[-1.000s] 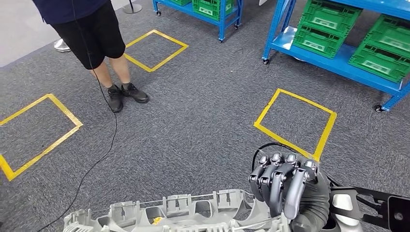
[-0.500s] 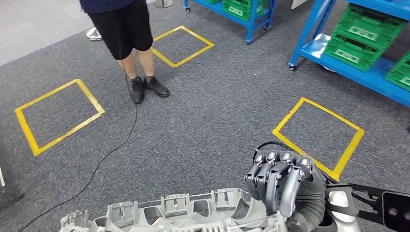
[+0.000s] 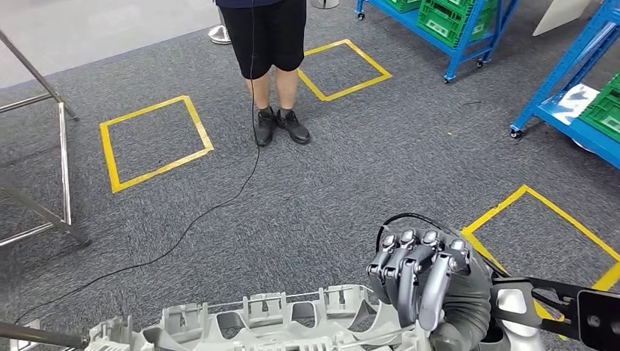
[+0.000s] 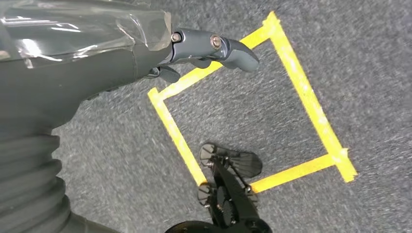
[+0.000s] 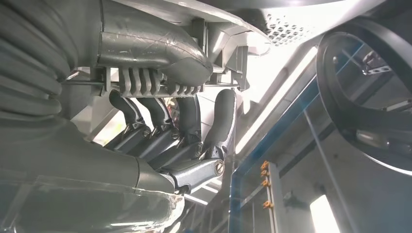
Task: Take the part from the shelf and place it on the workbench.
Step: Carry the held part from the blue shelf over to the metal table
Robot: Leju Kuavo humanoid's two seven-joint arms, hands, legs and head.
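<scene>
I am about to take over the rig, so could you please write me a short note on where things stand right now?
Right hand: fingers curled over the right end of the grey cast part, holding it low in front of the body.
Left hand: hangs over the carpet, holding nothing; fingers mostly hidden, so open or closed is unclear.
Done: part is off the shelf and in hand.
Left: reach the workbench and set the part down.
Note: a person stands ahead, with a black cable across the floor.

Right hand [image 3: 431,289]: dark grey fingers, ribbed grey wrist cover, black cable.
</scene>
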